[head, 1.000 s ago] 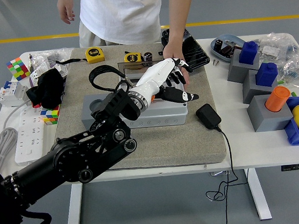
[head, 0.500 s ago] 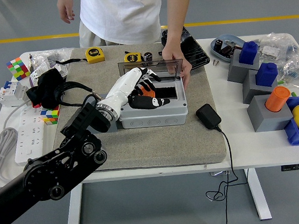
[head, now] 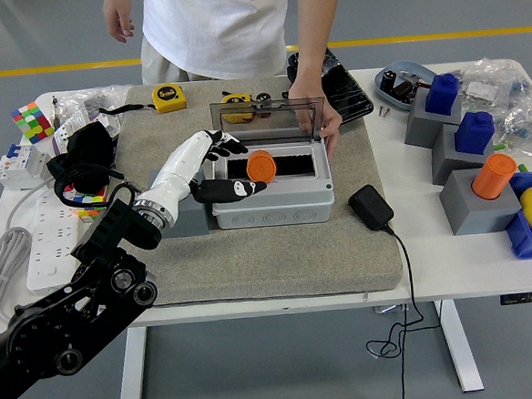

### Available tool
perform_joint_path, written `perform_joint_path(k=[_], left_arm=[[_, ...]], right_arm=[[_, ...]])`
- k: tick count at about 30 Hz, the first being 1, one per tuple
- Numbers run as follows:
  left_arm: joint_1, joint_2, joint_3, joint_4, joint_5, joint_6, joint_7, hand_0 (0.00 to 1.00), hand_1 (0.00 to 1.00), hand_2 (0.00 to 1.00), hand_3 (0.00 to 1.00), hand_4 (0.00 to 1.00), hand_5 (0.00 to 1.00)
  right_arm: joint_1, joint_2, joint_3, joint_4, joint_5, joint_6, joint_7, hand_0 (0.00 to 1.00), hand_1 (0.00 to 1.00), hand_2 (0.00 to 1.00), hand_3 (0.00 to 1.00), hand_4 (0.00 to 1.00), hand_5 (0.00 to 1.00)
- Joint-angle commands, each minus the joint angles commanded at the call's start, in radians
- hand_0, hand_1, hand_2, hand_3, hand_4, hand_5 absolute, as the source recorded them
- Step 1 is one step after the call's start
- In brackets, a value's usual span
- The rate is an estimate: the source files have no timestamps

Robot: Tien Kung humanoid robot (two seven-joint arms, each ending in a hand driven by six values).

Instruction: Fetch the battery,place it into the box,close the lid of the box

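The left robot hand (head: 216, 166), white with black fingertips, reaches in from the lower left and hovers over the left end of the grey box (head: 270, 195). Its fingers (head: 230, 148) are spread and relaxed, gripping nothing; the thumb lies along the box's front rim. The orange battery (head: 261, 166), a short cylinder seen end-on, sits in the dark opening of the box just to the right of the robot hand, beside the fingertips; whether it touches them cannot be told. The clear lid (head: 265, 120) stands upright on the far edge of the box, held open by a person's hand (head: 322, 113) at its right corner. The person stands at the far side of the bench (head: 426, 270), their other hand (head: 119, 25) hanging free. The box rests on a grey felt mat (head: 279, 253). Behind the lid lie two yellow tape measures (head: 169, 98). A black power adapter (head: 371, 207) with its cable lies just right of the box. At the left are a black cloth bundle, two colour cubes (head: 29, 120) and a white power strip (head: 43, 242). At the right stand grey blocks with blue and orange pegs (head: 473, 162).
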Motion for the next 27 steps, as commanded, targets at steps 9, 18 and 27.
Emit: perform_joint_path(k=[9, 18, 27], left_arm=[[-0.014, -0.004, 0.038, -0.005, -0.012, -0.007, 0.007, 0.683, 0.735, 0.711, 0.616, 0.998, 0.309], [-0.047, -0.043, 0.078, 0.012, -0.042, -0.006, -0.002, 0.672, 0.724, 0.704, 0.618, 0.998, 0.315], [-0.105, -0.107, 0.111, 0.044, -0.122, 0.004, -0.035, 0.665, 0.715, 0.7, 0.619, 0.998, 0.317]], right_arm=[[-0.001, 0.001, 0.009, 0.002, -0.005, 0.0, 0.002, 0.498, 0.626, 0.676, 0.613, 0.998, 0.554], [-0.002, 0.003, 0.009, 0.002, -0.003, 0.001, 0.002, 0.497, 0.626, 0.676, 0.615, 0.998, 0.553], [-0.001, 0.003, 0.004, 0.002, 0.0, 0.0, 0.003, 0.498, 0.626, 0.676, 0.616, 0.998, 0.553]])
